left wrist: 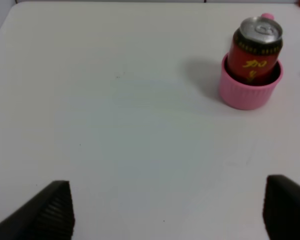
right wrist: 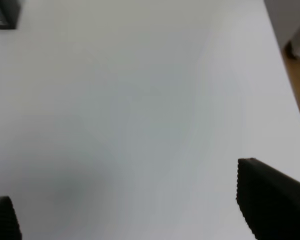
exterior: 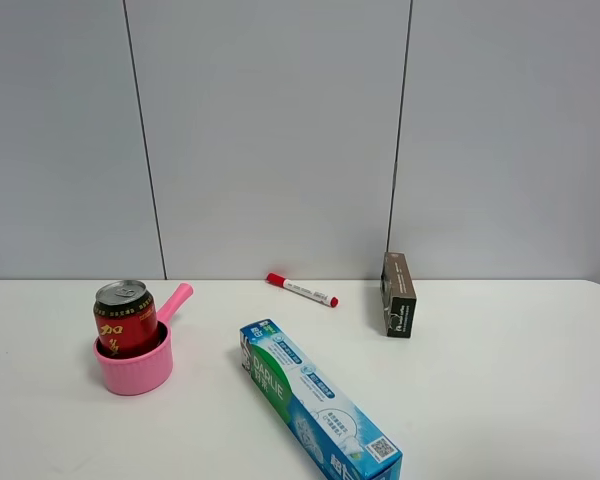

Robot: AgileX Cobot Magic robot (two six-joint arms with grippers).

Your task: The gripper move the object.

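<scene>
The red drink can [exterior: 124, 318] with gold characters and a silver top stands upright inside the pink saucepan [exterior: 135, 364] at the left of the table. It also shows in the left wrist view [left wrist: 254, 50], inside the pan [left wrist: 249, 89]. Neither gripper shows in the exterior high view. My left gripper [left wrist: 167, 210] is open and empty, well short of the can. My right gripper [right wrist: 130, 212] is open and empty over bare white table.
A blue-green toothpaste box [exterior: 317, 401] lies diagonally at the front middle. A red-capped marker [exterior: 301, 289] lies at the back. A dark small box [exterior: 398, 293] stands right of it and shows in the right wrist view [right wrist: 3, 14]. The table's right edge [right wrist: 290, 75] is near.
</scene>
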